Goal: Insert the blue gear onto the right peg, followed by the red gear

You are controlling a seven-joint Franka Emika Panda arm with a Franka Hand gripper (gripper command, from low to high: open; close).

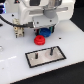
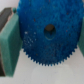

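In the exterior view, the tool point(image 1: 45, 31) is seen lowered beneath the white arm, and its fingers are closed against the blue gear point(image 1: 44, 32), which is partly hidden between them. The red gear point(image 1: 39, 41) is found just below and toward the exterior view's left of the held gear, resting on the white tabletop point(image 1: 12, 60). The pale plate point(image 1: 46, 56) with a black rim is laid nearer the camera, and two thin dark pins are carried on it; the right peg point(image 1: 52, 49) is seen upright, apart from the tool. No writing can be read. In the wrist view, the frame is largely filled by the blue gear point(image 2: 49, 30), its centre hole and toothed edge being shown. A teal finger pad point(image 2: 11, 39) is pressed against the gear's rim on one side, and the opposite pad is barely visible at the picture's edge. No label is legible here either.
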